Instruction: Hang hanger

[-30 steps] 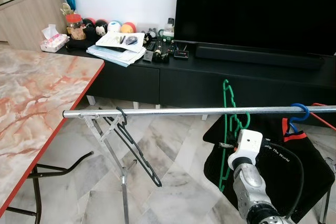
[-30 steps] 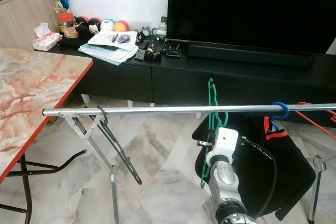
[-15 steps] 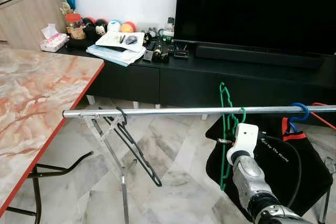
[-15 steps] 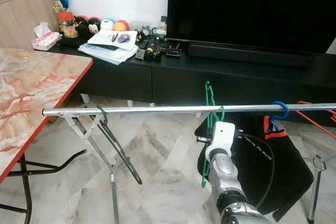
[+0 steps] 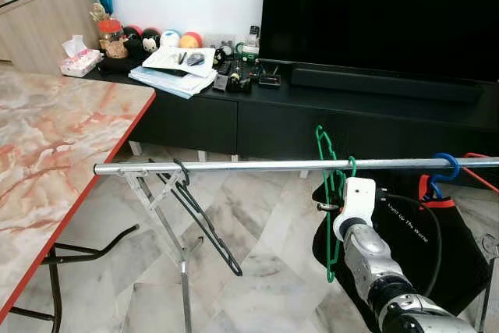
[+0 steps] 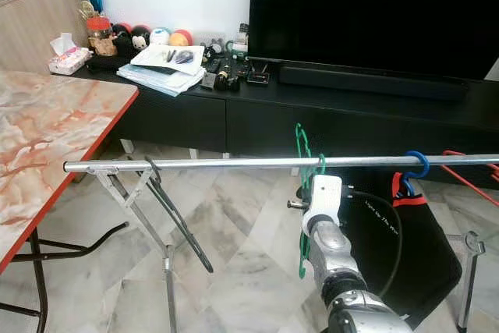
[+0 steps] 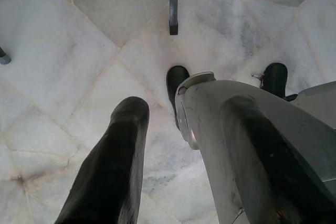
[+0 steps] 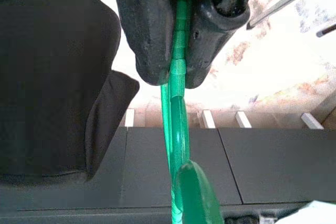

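A green hanger (image 5: 330, 193) hangs edge-on at a silver rail (image 5: 257, 165), and its hook (image 5: 351, 163) curls over the rail. My right gripper (image 8: 176, 77) is shut on the hanger's green wire just below the rail, behind its white wrist housing (image 5: 357, 202). Further left on the rail hangs a black hanger (image 5: 204, 222). A blue hanger hook (image 5: 446, 166) carrying a black garment (image 5: 437, 247) sits at the rail's right end. My left gripper (image 7: 157, 129) hangs idle over the marble floor.
A marble-topped table with a red edge (image 5: 70, 154) stands at the left. Beyond the rail is a low black TV cabinet (image 5: 296, 115) with papers, toys and a large TV (image 5: 382, 13). The rail's folding metal legs (image 5: 168, 224) stand on the tiled floor.
My right gripper has carried the green hanger a little leftward along the rail, and the hook has come down onto the rail. The black and blue hangers have stayed put.
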`<state>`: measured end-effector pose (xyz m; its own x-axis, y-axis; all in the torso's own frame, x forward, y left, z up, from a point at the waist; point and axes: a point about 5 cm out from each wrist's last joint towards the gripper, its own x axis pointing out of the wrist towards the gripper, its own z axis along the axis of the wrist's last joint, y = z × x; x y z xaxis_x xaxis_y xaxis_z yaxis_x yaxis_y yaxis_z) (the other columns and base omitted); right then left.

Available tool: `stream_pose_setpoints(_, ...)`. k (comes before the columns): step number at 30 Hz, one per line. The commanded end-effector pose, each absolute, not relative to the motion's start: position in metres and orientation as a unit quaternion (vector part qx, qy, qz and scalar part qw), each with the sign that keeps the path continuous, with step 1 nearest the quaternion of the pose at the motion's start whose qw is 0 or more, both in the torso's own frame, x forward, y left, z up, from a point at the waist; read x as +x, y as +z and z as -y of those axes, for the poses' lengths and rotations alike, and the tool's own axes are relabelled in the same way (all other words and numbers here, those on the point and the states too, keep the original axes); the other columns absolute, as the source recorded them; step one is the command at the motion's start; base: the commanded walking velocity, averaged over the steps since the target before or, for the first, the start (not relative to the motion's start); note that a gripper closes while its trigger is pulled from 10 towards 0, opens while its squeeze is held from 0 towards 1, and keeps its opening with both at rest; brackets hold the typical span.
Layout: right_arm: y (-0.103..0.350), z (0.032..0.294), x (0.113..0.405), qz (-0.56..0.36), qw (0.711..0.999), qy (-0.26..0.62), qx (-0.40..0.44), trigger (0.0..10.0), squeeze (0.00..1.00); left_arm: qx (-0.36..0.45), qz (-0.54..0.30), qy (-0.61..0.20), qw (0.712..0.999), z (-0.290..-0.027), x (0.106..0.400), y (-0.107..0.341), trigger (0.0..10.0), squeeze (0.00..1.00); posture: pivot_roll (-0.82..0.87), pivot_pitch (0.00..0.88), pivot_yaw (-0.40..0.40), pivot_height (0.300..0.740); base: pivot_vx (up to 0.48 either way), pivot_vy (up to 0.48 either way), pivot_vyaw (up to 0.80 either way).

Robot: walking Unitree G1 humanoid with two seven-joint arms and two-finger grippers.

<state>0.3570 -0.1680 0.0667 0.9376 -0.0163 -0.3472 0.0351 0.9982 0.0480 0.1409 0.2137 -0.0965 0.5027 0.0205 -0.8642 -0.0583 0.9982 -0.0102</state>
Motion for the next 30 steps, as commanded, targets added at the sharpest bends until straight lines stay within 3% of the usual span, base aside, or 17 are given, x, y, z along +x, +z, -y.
stream_pose_setpoints(1,0.057,0.165,0.352,-0.208,0.978,-0.001,0.019,10.0,0.00,-0.020,-0.519,0.014,0.854,-0.212,0.131,-0.101,10.0,0.00,-0.01,0.055,-0.029,0.740,0.000,0.000,0.00)
stream_pose_setpoints(21,0.047,0.159,0.346,-0.231,0.972,0.029,0.026,10.0,0.02,-0.017,-0.523,0.003,0.852,-0.210,0.131,-0.101,10.0,0.00,-0.01,0.058,-0.027,0.740,0.000,0.000,0.00)
stream_pose_setpoints(22,0.047,0.160,0.345,-0.233,0.972,0.028,0.024,10.0,0.12,-0.017,-0.523,0.002,0.852,-0.210,0.131,-0.101,10.0,0.00,-0.01,0.058,-0.028,0.740,0.000,0.000,0.00)
stream_pose_setpoints(23,0.046,0.160,0.345,-0.235,0.971,0.029,0.028,10.0,0.69,-0.017,-0.523,0.002,0.852,-0.210,0.131,-0.101,10.0,0.00,-0.01,0.058,-0.028,0.740,0.000,0.000,0.00)
stream_pose_setpoints(25,0.046,0.161,0.344,-0.235,0.971,0.030,0.029,10.0,0.72,-0.017,-0.523,0.002,0.852,-0.210,0.131,-0.101,10.0,0.00,-0.01,0.057,-0.028,0.740,0.000,0.000,0.00)
stream_pose_setpoints(30,0.049,0.163,0.346,-0.219,0.975,0.023,0.030,10.0,0.68,-0.017,-0.523,0.001,0.852,-0.210,0.131,-0.101,10.0,0.00,-0.01,0.058,-0.028,0.740,0.000,0.000,0.00)
